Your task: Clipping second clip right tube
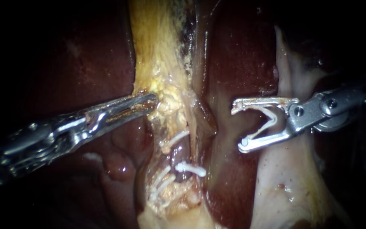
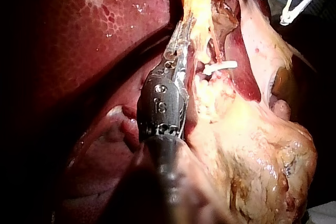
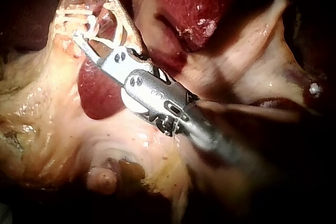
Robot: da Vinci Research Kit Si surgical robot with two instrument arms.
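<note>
Clip held by right instrument, end effector spread; left instrument apparently pinched on yellow tissue. Should that hold slip, clip could be misplaced.

Left instrument in from lower left, shaft rising gently toward centre, wrist in line with shaft. Right instrument in from right edge, wrist angled slightly downward from shaft, tip pointing left. Jaws spread in a wide V, upper one level, lower one slanting down, each bearing on one leg of the white clip seated between them. Tips of the two well apart, facing each other.
</note>
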